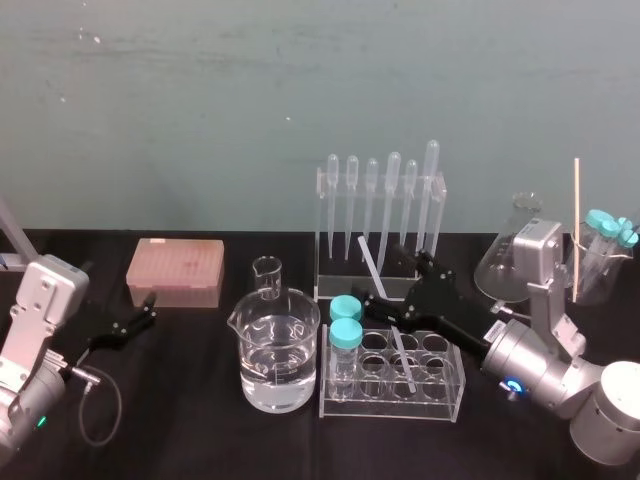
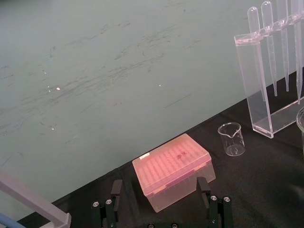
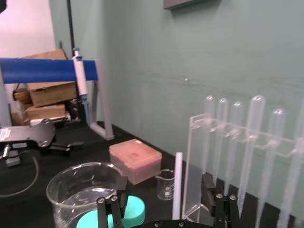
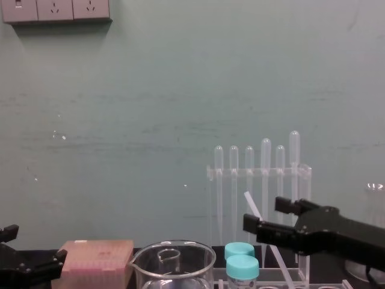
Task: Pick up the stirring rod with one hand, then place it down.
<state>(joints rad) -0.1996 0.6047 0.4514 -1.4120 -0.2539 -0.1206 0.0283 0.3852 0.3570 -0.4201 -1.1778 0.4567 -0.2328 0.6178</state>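
a: where's the stirring rod?

b: it's standing tilted, with its lower end down in the clear tube rack at the middle of the worktop. its top leans back toward the pipette stand behind the rack. i can't tell whether it touches the stand.

a: and the right hand?

b: i've got it over the back of the rack with the fingers spread wide, one on each side of the rod. in my right wrist view the rod rises between the two fingers with a gap on both sides, so nothing is gripped.

a: what's close to it?

b: two teal-capped tubes sit at the left end of the rack. just beside them on the left is a large beaker part full of clear liquid, and a small empty beaker stands behind that. a conical flask stands at the back right.

a: left side?

b: the left hand rests low at the left of the worktop, well apart from the rack. it points at the pink tip box, and its fingers are spread with nothing between them.
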